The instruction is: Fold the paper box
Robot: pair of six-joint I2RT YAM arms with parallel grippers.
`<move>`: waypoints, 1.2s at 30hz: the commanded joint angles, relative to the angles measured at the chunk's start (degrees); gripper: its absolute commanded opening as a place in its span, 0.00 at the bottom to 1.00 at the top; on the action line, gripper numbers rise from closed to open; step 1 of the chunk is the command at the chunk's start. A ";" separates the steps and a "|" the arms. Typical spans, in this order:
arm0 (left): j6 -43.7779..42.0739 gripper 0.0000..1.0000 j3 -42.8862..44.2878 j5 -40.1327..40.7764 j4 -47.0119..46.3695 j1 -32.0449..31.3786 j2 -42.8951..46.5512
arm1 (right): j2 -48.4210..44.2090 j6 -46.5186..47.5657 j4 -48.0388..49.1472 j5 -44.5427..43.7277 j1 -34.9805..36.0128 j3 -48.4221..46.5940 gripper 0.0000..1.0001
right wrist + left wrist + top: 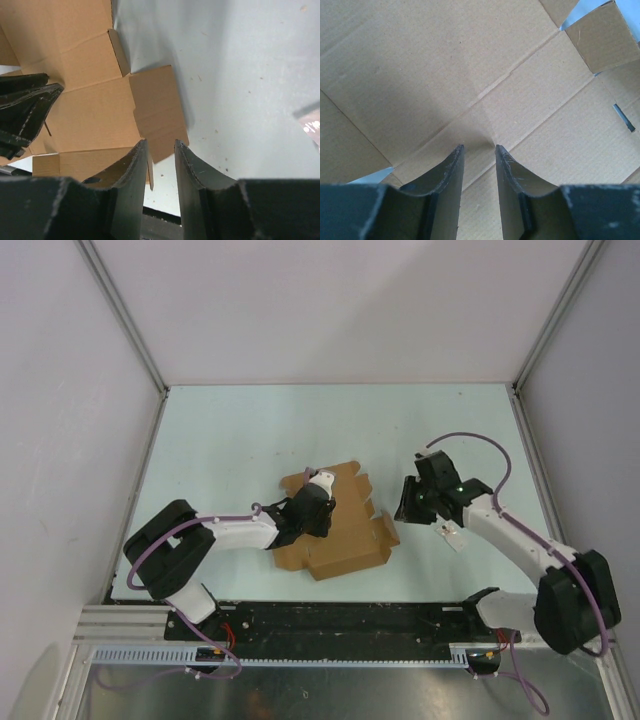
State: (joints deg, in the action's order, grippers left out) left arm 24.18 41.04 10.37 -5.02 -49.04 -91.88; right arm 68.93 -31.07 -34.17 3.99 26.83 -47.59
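The paper box (340,540) is a flat brown die-cut sheet with flaps, lying at the middle of the table. My left gripper (322,512) is over its middle; in the left wrist view the gripper (477,148) is partly open and empty, tips close above a crease of the sheet (445,75). My right gripper (408,506) is just right of the sheet's right flap. In the right wrist view the gripper (160,145) is mostly shut, tips at the corner of that flap (157,107). A thin card edge stands by its left finger, not clamped.
A small silvery-white packet (452,537) lies on the table right of the right gripper, seen also at the edge of the right wrist view (311,117). The left gripper's fingers (25,107) show there. White walls enclose the table; a black rail runs along the near edge.
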 commanded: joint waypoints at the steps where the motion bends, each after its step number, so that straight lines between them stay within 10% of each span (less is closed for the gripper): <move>1: 1.39 0.36 -0.43 -0.35 1.24 -0.01 0.03 | 5.77 0.04 5.78 5.06 0.15 -0.22 0.33; 25: 1.30 0.36 -0.69 -0.09 1.24 -0.01 -0.23 | 19.84 -0.57 10.88 0.67 6.48 -0.22 0.32; 36: 1.30 0.36 -0.52 -0.17 1.24 -0.01 -0.41 | 11.15 -0.83 5.62 -1.09 2.19 -0.31 0.38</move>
State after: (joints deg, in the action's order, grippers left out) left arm 24.16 41.04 10.39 -5.02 -48.99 -91.88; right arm 84.44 -31.40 -25.10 4.99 31.64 -47.59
